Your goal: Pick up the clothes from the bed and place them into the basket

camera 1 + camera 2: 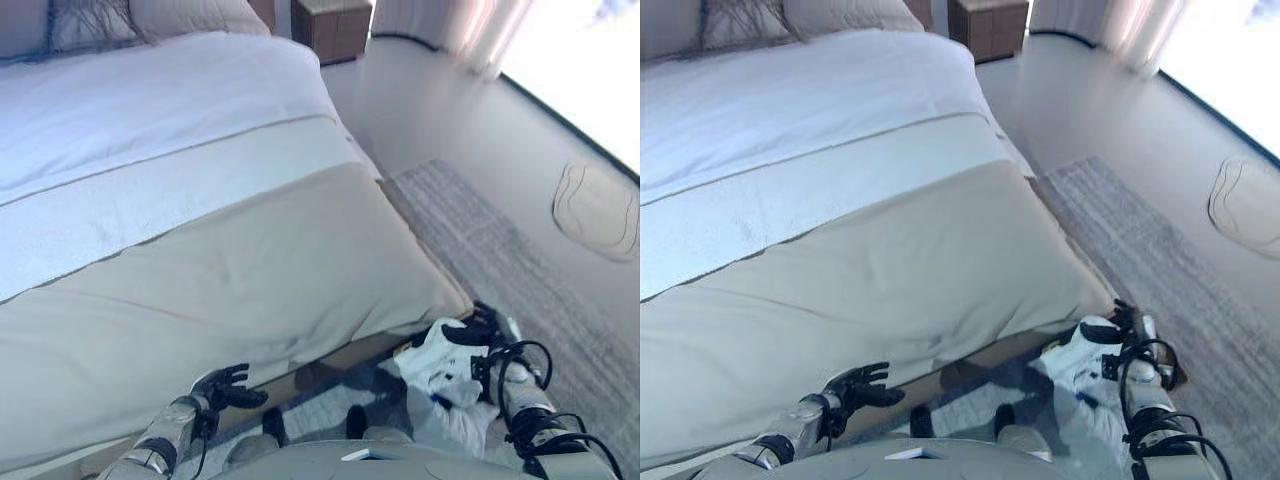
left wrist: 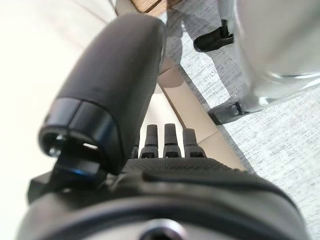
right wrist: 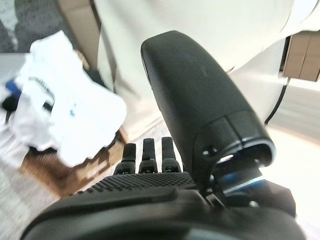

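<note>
A white garment with small blue and black marks (image 1: 440, 372) lies bunched at the foot corner of the bed, on a brown woven basket (image 3: 52, 176). It also shows in the right wrist view (image 3: 65, 107). My right hand (image 1: 472, 330) is just above the garment, with fingers (image 3: 145, 152) straight, open and holding nothing. My left hand (image 1: 226, 385) is low at the foot edge of the bed, with fingers spread, open and empty. The bed (image 1: 230, 260) has a beige cover and white sheets, with no clothes lying on it.
A grey rug (image 1: 520, 260) runs along the bed's right side. A wooden nightstand (image 1: 332, 25) stands at the back by pale curtains (image 1: 450, 25). A round flat thing (image 1: 597, 208) lies on the floor at far right. Pillows (image 1: 190, 14) lie at the head.
</note>
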Robot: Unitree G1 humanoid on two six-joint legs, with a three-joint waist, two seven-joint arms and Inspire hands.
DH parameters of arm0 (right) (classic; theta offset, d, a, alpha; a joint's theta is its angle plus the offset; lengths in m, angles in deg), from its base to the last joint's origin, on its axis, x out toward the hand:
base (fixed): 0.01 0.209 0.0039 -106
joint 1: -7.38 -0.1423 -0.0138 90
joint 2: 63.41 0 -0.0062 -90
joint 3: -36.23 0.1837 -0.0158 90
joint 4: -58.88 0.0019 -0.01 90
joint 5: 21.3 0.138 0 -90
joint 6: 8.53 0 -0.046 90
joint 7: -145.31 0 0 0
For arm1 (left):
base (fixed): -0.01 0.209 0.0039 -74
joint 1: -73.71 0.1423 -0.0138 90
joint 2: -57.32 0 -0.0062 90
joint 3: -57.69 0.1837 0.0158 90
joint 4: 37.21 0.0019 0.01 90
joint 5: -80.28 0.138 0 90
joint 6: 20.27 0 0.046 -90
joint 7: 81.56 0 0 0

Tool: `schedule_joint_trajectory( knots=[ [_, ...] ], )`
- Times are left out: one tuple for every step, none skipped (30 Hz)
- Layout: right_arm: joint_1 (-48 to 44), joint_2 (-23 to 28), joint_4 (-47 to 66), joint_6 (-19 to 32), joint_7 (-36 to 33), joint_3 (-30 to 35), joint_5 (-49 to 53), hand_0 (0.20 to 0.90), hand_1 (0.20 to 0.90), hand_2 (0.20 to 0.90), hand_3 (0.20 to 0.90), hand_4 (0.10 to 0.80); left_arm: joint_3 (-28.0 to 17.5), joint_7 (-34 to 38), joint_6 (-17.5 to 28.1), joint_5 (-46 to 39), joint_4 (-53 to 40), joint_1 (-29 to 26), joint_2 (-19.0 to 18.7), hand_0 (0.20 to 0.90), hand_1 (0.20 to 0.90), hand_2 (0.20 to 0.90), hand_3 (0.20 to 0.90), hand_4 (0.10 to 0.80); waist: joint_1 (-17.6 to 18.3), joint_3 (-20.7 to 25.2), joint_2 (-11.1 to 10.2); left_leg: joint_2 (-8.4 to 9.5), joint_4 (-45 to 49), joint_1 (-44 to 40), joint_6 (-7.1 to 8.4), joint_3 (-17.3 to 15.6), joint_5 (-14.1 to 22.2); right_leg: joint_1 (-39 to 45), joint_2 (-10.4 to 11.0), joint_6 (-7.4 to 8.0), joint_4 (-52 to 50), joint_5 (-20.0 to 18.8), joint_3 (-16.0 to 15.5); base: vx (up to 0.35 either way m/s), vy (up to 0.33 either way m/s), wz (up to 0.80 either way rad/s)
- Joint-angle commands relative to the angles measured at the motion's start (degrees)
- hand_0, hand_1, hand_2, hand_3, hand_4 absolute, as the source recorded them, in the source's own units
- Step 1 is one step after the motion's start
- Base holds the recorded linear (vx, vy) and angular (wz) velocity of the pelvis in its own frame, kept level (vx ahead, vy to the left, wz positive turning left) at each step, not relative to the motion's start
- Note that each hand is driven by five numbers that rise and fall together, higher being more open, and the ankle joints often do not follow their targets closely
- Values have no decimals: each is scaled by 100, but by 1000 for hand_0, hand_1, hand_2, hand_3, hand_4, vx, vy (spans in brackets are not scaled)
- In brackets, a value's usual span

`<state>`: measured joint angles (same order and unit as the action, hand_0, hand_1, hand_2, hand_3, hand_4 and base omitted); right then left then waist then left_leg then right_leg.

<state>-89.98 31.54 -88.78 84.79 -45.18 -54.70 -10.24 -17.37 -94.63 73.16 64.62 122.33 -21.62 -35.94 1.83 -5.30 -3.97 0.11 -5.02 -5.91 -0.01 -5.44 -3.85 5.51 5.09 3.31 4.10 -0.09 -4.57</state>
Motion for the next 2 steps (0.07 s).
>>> schedule_joint_trajectory(
  knots=[
    [75,-116,-495,331,236,-124,-149,900,900,900,900,800,-337,-101,202,188,291,-47,90,900,900,900,900,800,-68,388,157,105,176,50,-147,19,635,-322,-221,-75,-293,-166,-28,42,36,8],
    [89,-140,-531,295,277,-125,-126,900,900,900,900,800,-347,-109,199,190,296,-44,96,900,900,900,900,800,-69,393,159,106,169,40,-149,21,635,-310,-222,-77,-290,-162,-31,39,34,8]
  ],
)
